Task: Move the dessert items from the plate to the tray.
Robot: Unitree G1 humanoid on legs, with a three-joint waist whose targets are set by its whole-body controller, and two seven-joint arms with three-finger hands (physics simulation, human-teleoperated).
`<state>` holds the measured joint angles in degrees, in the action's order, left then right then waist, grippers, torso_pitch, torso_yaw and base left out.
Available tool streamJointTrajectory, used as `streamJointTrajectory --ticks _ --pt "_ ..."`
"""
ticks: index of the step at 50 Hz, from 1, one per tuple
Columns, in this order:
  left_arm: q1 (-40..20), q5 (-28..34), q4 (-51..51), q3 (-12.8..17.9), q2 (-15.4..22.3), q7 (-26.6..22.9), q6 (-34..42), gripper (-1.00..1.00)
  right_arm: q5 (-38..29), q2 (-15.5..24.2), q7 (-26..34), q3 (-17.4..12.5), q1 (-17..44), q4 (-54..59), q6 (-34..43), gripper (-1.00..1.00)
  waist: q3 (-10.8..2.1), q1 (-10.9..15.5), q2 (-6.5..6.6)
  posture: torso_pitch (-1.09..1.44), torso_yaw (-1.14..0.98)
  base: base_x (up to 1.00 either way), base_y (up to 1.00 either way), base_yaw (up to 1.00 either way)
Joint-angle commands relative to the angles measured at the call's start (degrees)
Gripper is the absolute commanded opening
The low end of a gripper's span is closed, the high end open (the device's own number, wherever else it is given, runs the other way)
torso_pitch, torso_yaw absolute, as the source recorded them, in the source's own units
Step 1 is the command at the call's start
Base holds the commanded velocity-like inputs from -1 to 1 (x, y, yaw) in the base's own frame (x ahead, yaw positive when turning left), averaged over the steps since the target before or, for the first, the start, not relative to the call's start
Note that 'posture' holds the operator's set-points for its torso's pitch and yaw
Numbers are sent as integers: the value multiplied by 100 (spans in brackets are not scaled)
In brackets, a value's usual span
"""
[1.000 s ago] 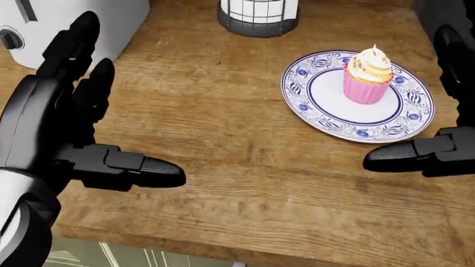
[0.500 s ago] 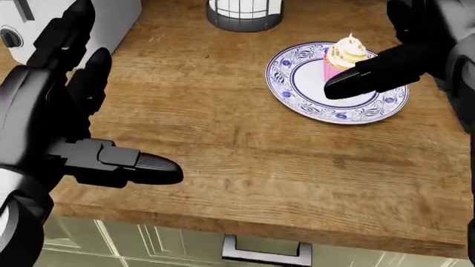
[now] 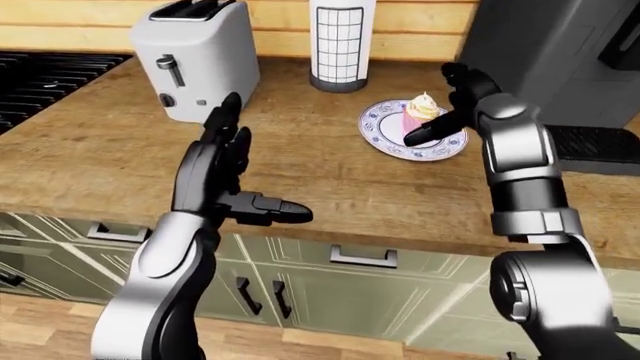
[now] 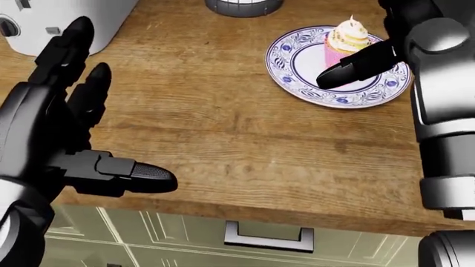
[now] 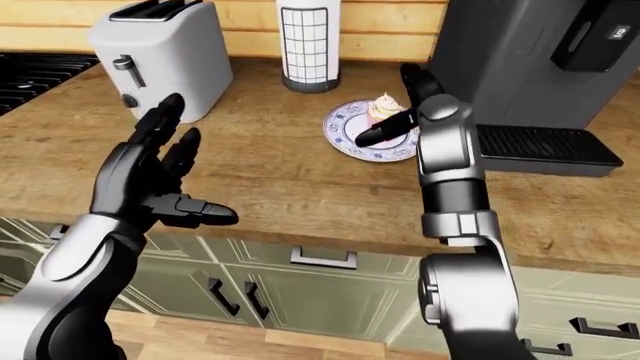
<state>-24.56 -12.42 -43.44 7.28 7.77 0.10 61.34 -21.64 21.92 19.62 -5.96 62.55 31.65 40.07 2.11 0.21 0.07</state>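
Right hand (image 4: pixel 371 53) reaching over the plate (image 4: pixel 293 69), fingers spread open around the pink cupcake (image 4: pixel 343 41), thumb across its near side, not gripping. Left hand (image 4: pixel 55 133) open too, palm inward, hovering over the tabletop (image 4: pixel 245 139) edge. Toaster (image 3: pixel 195 56), gridded canister (image 3: pixel 340 41), dark coffee machine (image 5: pixel 530 52) beside the plate.

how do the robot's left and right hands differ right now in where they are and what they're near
The left hand hangs open over bare wooden counter, far from any dessert; the right hand is up at the blue-patterned plate. The left hand's thumb points across empty wood; the right hand's thumb crosses the pink-cased cupcake. Both are black, three-fingered and holding nothing.
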Motion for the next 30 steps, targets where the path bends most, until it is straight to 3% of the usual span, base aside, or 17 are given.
streamJointTrajectory --ticks 1,12,17,22,30 --pt "-132 -15 -158 27 26 2 -214 100 -24 84 -153 -56 294 -89 -324 83 -184 2 -21 0 0 0 0 0" --pt "36 134 84 -26 75 -131 -611 100 -129 68 -509 9 390 824 -980 62 -220 8 -22 0 0 0 0 0" --pt "65 40 45 46 17 -167 -571 100 -510 17 -539 188 279 853 -1132 55 -218 9 -26 0 0 0 0 0" --pt "133 15 30 58 33 -177 -620 100 -697 -60 -691 150 350 1134 -1403 53 -216 3 -25 0 0 0 0 0" --pt "246 -23 25 86 44 -204 -709 100 -757 -118 -1045 153 455 1578 -1746 26 -213 5 -19 0 0 0 0 0"
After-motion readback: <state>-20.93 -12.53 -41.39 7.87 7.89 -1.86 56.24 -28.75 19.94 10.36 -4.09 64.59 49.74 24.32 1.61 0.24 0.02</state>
